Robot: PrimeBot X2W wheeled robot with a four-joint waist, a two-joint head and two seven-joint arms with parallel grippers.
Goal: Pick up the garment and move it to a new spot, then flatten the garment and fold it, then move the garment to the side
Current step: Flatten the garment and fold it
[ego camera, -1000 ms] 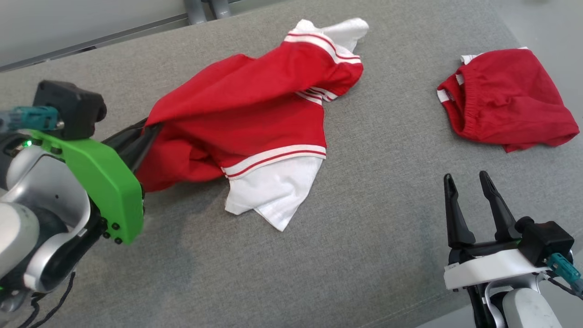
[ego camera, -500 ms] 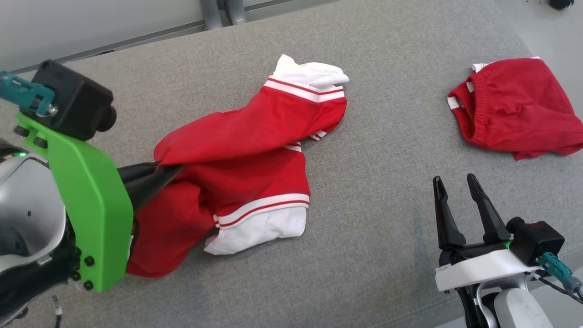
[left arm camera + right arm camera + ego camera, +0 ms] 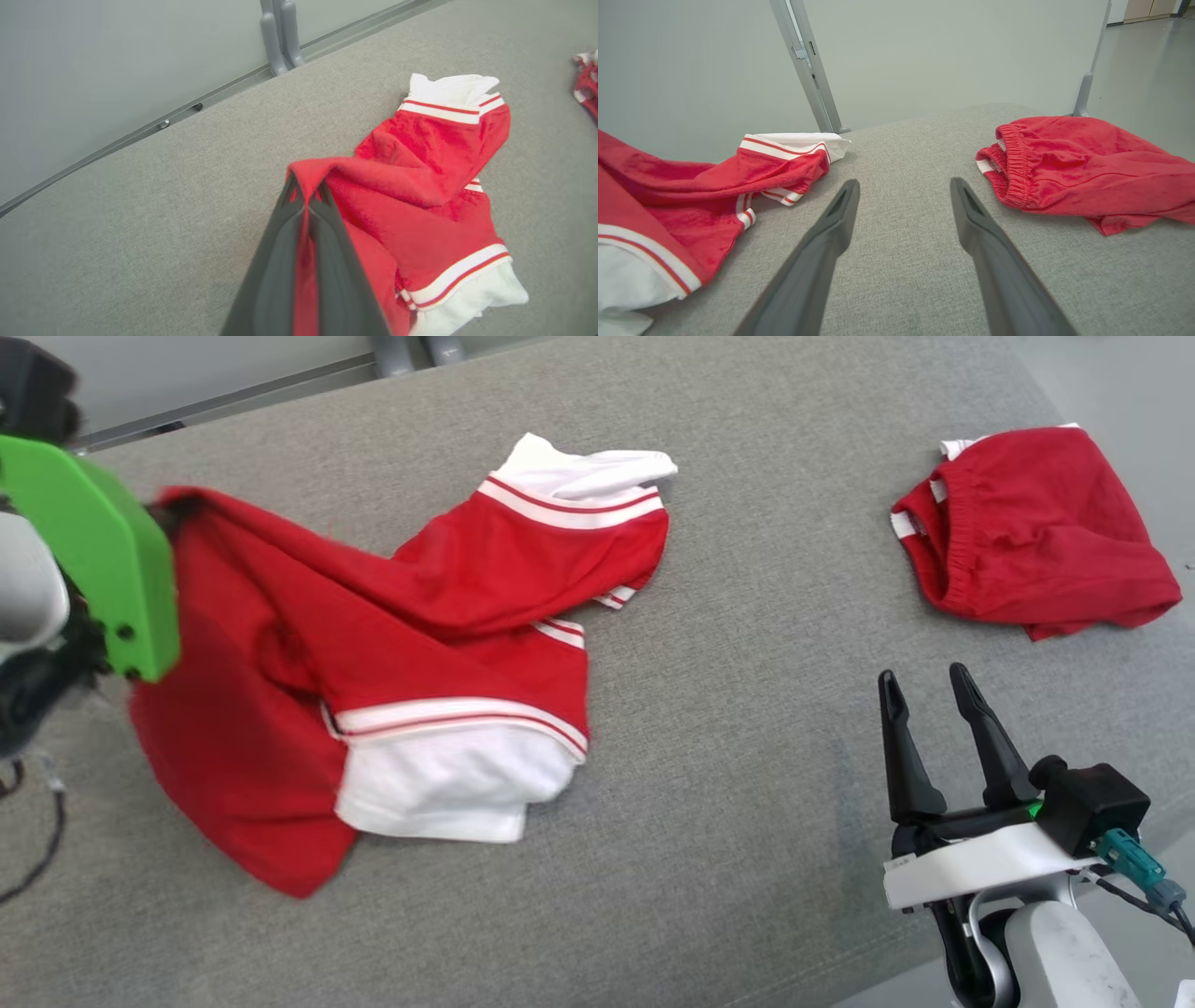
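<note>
Bench (image 3: 747,821): grey woven top that carries both pieces of clothing. Its far edge runs along a metal rail (image 3: 233,397) below a pale wall (image 3: 117,56). Its right edge and near right corner meet pale floor (image 3: 1120,383).
Open room: a broad bare stretch of bench lies between the garment and the red shorts. There is more bare cloth in front of the garment, toward the near edge.
Garment (image 3: 448,644): on the left half of the bench. Its upper left corner is lifted off the top and pinched in the left end effector. The rest slopes down to the right and lies on the bench.
Garment's look: red, with white panels and red-and-white striped bands. One white end points toward the far edge and another white panel is bunched at the front. It is creased and folded over itself.
Red shorts (image 3: 1036,532): a crumpled heap with an elastic waistband, near the right edge and well apart from the garment.
Left end effector (image 3: 306,191): fingers pressed together with a fold of the red cloth clamped between them. In the head view it sits at the far left behind a green plate (image 3: 93,551).
Right end effector (image 3: 922,674): fingers spread apart and holding nothing, over the near right part of the bench. It points at the bare strip between garment and shorts and is clear of both.
</note>
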